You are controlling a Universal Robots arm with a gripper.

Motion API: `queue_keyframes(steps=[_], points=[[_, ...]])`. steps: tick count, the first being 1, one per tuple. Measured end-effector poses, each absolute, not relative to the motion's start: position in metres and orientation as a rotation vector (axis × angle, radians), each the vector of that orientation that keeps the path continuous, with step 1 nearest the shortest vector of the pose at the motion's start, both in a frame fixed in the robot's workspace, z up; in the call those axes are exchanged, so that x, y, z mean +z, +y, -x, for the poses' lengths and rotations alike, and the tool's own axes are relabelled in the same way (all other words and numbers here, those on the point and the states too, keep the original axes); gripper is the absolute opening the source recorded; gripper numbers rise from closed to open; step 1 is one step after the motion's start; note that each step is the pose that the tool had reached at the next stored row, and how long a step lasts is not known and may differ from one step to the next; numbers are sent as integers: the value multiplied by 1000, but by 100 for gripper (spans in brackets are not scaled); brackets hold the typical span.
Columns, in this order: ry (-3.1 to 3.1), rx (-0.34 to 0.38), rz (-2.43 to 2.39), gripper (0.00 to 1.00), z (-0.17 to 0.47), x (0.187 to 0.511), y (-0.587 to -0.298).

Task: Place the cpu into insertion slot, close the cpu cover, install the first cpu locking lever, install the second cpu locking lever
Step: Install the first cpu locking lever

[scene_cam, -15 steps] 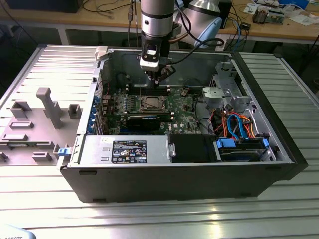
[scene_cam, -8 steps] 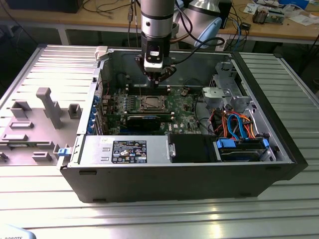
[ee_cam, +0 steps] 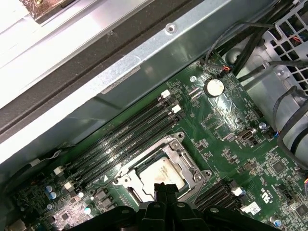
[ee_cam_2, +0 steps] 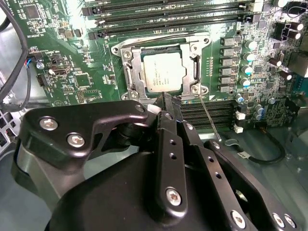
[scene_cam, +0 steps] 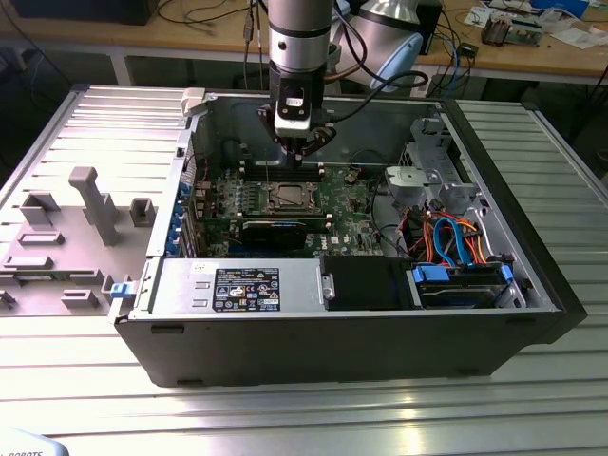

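cpu (ee_cam_2: 162,72) sat in the slot (ee_cam_2: 120,49), cover (ee_cam_2: 137,77) lay flat around it, gripper (ee_cam_2: 169,101) hung just beside the slot's rim, jaws were pressed together on nothing, thin lever (ee_cam_2: 208,115) stuck out from the slot's corner

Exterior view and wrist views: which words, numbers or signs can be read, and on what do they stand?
Pale part at the bottom left corner of the exterior view: "ROBOTS".
Black label on the grey box: print too small.
cpu: faint marks, too small.
Motherboard: white "DELL" logo, other print too small.
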State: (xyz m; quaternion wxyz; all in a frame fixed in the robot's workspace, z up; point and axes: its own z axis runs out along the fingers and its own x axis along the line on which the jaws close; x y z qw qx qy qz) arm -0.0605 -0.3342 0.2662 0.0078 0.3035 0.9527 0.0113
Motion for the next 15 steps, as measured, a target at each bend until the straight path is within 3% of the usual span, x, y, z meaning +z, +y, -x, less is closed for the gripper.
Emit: queue_keyframes(steps=[15], points=[[3046, 38, -704, 11, 65, 266, -334]])
